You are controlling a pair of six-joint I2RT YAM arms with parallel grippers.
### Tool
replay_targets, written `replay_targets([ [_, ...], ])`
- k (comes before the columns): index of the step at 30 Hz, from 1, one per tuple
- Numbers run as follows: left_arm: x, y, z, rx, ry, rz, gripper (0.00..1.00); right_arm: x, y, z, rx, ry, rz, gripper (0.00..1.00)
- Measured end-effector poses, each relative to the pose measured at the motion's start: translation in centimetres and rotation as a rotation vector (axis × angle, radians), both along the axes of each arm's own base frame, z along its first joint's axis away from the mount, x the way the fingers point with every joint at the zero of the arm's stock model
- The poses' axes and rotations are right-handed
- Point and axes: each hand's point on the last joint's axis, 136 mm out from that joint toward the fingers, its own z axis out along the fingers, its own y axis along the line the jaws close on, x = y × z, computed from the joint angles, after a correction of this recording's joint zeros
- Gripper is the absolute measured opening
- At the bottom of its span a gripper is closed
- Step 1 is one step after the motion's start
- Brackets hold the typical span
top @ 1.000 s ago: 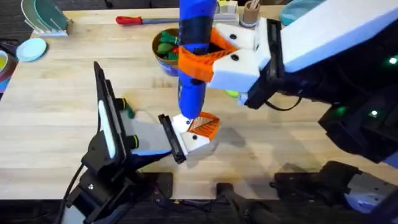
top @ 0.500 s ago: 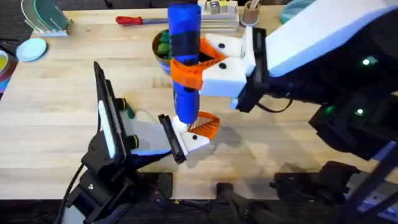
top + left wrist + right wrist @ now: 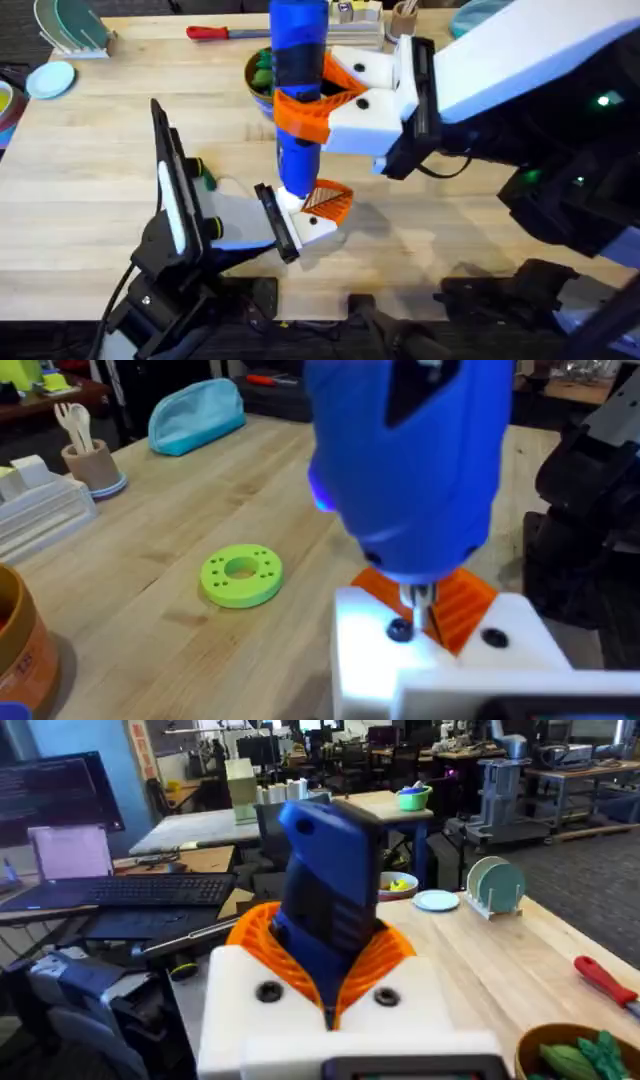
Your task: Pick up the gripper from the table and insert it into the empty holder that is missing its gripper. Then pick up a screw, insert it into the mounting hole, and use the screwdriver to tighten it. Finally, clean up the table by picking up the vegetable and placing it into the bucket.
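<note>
Your right gripper (image 3: 318, 98) is clamped on the screwdriver (image 3: 298, 90) — bit upright on the holder (image 3: 430, 660), frame centre; left gripper's state — cannot tell.

screwdriver (image 3: 298, 100) | shifted left | bit now over holder (image 3: 312, 226)

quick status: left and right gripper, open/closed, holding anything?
Left gripper: cannot be told.
Right gripper: closed on the chunky blue cylindrical electric screwdriver, held upright.

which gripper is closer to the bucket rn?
Right. The right gripper, clamped on the screwdriver, is right beside the bucket. The left gripper lies lower on the table, farther away.
</note>
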Motion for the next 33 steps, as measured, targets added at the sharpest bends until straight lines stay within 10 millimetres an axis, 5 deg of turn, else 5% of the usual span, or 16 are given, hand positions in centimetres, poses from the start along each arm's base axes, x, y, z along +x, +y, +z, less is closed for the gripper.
replay_targets([
  [33,0.01,0.0,-0.02,0.0,0.001,0.0,0.008,0.12,0.11,-0.99,-0.045,-0.043,-0.004,0.02],
])
